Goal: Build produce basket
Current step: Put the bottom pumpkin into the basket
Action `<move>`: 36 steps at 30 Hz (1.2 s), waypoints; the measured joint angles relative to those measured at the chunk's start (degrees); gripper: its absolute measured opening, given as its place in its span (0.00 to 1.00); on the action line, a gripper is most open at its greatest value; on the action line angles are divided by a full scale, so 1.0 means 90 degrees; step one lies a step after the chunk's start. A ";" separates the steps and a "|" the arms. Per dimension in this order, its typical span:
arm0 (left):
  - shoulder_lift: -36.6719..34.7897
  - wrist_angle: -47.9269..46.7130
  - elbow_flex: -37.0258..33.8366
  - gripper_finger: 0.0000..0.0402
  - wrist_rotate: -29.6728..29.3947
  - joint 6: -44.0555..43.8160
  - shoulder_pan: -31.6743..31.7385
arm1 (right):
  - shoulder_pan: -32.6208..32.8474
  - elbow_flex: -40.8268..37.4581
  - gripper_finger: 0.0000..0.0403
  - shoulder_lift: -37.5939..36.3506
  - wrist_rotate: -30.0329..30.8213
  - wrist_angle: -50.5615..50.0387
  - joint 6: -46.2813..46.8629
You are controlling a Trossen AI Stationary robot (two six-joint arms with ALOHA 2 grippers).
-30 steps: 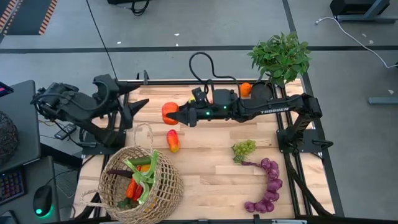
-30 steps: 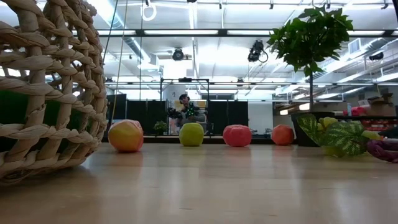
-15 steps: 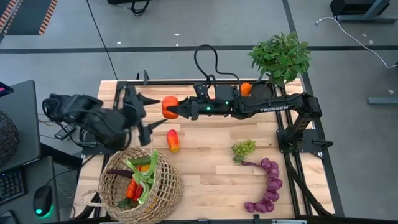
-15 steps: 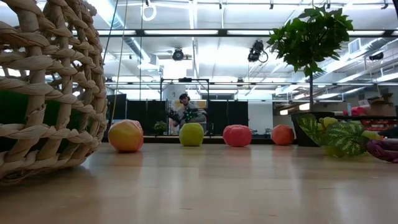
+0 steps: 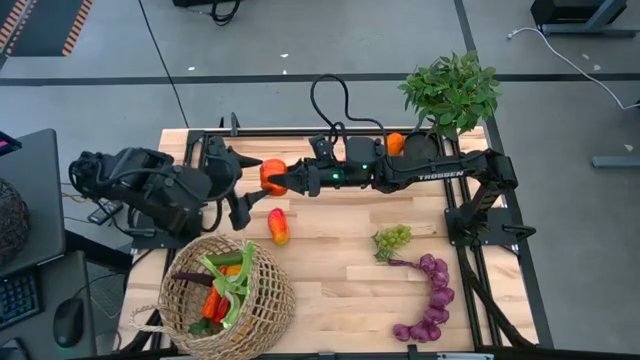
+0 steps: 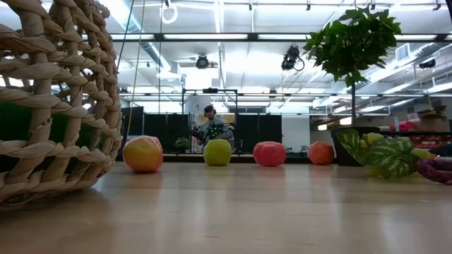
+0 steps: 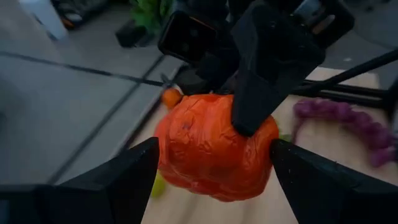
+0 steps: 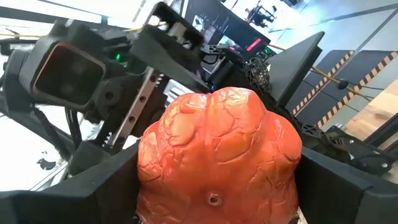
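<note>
The tomato (image 5: 272,175) hung above the far part of the worktop (image 5: 340,280), clamped in the right gripper (image 5: 283,180), whose jaws closed on it from the right side. The left gripper (image 5: 244,185) faced it from the opposite side with its jaws apart, one finger on either flank of the fruit and, as far as the left wrist view showed, not yet pressing on it. So the tomato lay straight ahead of the left jaws and between them, a likely hand-over from right arm to left. It was round and squat, so no long axis mattered; the free sides were the ones across from the right fingers.

The basket (image 5: 225,290) stood at the near left corner, already holding some produce, well nearer the left arm than the right. A mango (image 5: 278,226) lay on the worktop between basket and tomato; green grapes (image 5: 393,238) and purple grapes (image 5: 430,295) lay on the right side.

From above, the two grippers overlapped the tomato, hiding any contact. In the low view neither gripper appeared, and the basket was cut off at the picture's edge.
</note>
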 joint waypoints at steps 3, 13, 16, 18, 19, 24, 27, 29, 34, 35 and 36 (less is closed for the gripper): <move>0.0053 -0.0006 0.0009 0.79 0.0255 -0.0466 0.0210 | -0.0004 -0.0005 0.88 0.0000 0.0022 0.0029 -0.0031; 0.0002 0.0108 0.0006 0.79 0.0260 -0.0768 0.0358 | -0.0146 -0.0005 0.88 0.0000 -0.0329 0.0155 -0.0020; 0.0002 0.0151 0.0006 0.79 0.0250 -0.0728 0.0358 | -0.0184 -0.0005 0.88 0.0000 -0.0535 0.0225 0.0061; 0.0007 0.0201 0.0006 0.79 0.0262 -0.0740 0.0373 | -0.0194 -0.0005 0.88 0.0000 -0.0625 0.0237 0.0143; 0.0017 0.0237 0.0006 0.79 0.0265 -0.0742 0.0399 | -0.0197 -0.0005 0.88 0.0000 -0.0651 0.0244 0.0160; 0.0059 0.0297 0.0006 0.79 0.0270 -0.0737 0.0433 | -0.0201 -0.0005 0.91 0.0000 -0.0797 0.0317 0.0179; 0.0104 0.0316 0.0006 0.79 0.0293 -0.0723 0.0432 | -0.0201 -0.0011 0.92 0.0000 -0.0901 0.0335 0.0140; 0.0108 0.0319 0.0006 0.78 0.0301 -0.0725 0.0416 | -0.0205 -0.0015 0.92 0.0000 -0.0902 0.0336 0.0133; 0.0086 0.0320 -0.0003 0.72 0.0290 -0.0737 0.0392 | -0.0288 -0.0015 0.93 0.0000 -0.0939 0.0289 0.0109; 0.0061 0.0321 -0.0003 0.70 0.0278 -0.0738 0.0394 | -0.0319 -0.0015 0.93 0.0000 -0.0965 0.0289 0.0109; 0.0055 0.0334 -0.0003 0.68 0.0266 -0.0739 0.0397 | -0.0344 -0.0015 0.94 0.0000 -0.0990 0.0292 0.0105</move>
